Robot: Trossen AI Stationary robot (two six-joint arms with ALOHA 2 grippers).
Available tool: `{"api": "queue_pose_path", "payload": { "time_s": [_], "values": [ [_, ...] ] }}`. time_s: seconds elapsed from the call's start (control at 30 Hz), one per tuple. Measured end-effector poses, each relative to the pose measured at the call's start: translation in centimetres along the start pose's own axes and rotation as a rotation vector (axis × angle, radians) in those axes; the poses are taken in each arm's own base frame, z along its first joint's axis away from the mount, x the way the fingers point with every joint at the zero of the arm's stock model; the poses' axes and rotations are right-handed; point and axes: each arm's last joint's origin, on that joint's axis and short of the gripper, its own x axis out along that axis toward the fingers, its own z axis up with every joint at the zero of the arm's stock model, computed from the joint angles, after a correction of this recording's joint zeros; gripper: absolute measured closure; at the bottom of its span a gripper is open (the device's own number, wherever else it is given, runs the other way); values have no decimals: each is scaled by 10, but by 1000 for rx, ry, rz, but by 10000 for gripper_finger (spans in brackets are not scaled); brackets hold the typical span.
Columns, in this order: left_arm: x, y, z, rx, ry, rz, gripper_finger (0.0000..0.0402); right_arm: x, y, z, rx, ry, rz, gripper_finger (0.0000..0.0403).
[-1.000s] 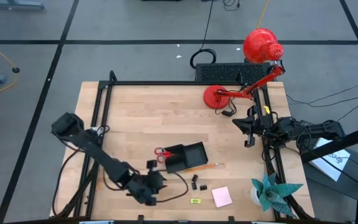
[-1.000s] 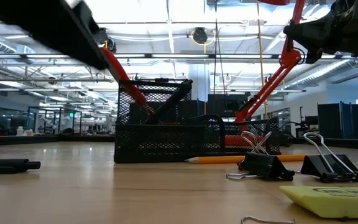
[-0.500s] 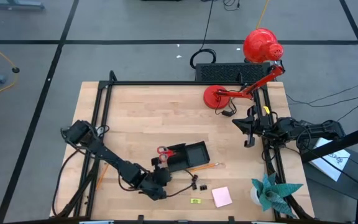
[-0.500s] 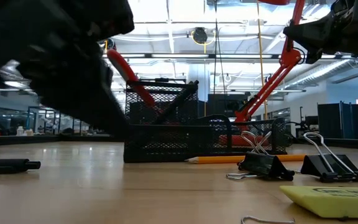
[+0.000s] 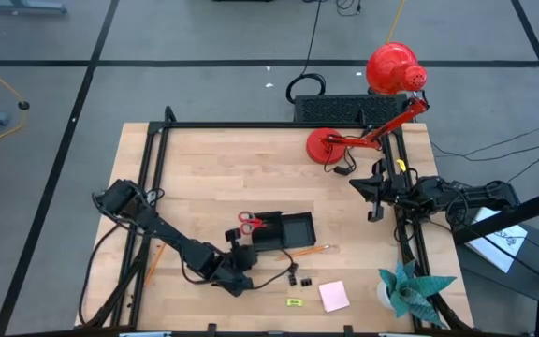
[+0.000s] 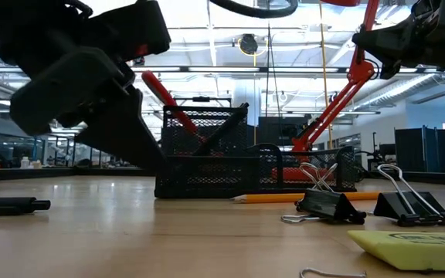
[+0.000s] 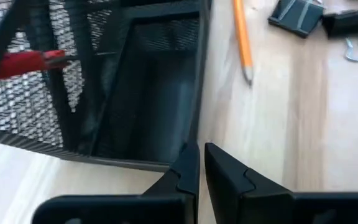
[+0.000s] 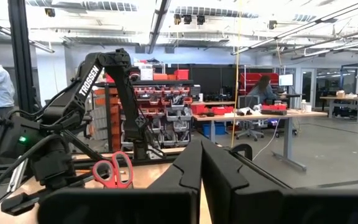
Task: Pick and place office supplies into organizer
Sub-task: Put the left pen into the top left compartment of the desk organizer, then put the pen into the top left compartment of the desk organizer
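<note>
Now the left gripper, nearly closed and empty, sits beside the organizer; the pencil lies just beyond, lengthwise ahead.

Tabletop: light wood, butcher-block strips, smooth satin finish, visible grain. Organizer: black wire mesh, looks like metal, matt. Scissors: glossy red plastic handles. Pencil: orange painted wood, slight sheen, bare wood at the tip. Binder clips: black painted bodies, shiny wire handles. Sticky-note pad: pink paper, matt. Left gripper fingers: black plastic, matt, smooth. Lamp: glossy red finish. Paper plant: teal, folded paper, matt.
</note>
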Motion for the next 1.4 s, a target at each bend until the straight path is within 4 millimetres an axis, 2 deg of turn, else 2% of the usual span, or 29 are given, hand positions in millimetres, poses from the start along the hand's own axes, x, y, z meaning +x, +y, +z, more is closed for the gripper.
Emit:
{"api": "queue_pose_path", "payload": {
  "time_s": [0.13, 0.27, 0.37, 0.47, 0.57, 0.67, 0.83, 1.03, 1.17, 1.4],
  "values": [
    [-6, -3, 3, 64, 19, -85, 371, 0, 0, 0, 1, 0, 0, 399],
    [-35, -7, 26, 40, 20, -261, 371, 0, 0, 0, 1, 0, -2, 399],
    [-56, -4, 32, -4, 133, -354, 371, 0, 0, 0, 1, 0, -3, 399],
    [-71, -3, 21, 19, 239, -322, 371, 0, 0, 0, 1, -1, -5, 399],
    [-76, -9, 11, 18, 298, -343, 366, 0, 0, 0, 2, -3, -4, 399],
    [-77, -10, 9, -24, 307, -349, 339, 0, 0, 0, 0, 4, -3, 399],
    [-76, -13, 9, -18, 293, -360, 257, 1, 0, 0, 1, 0, -4, 399],
    [-63, -17, -6, 77, 367, -310, 175, 1, 0, 0, 1, 2, -2, 399],
    [-51, -19, -14, 90, 409, -280, 154, 1, 0, 0, 1, 2, -2, 399],
    [-35, -22, -21, 93, 448, -246, 151, 1, 0, 0, 1, 2, -2, 399]
  ]
}}
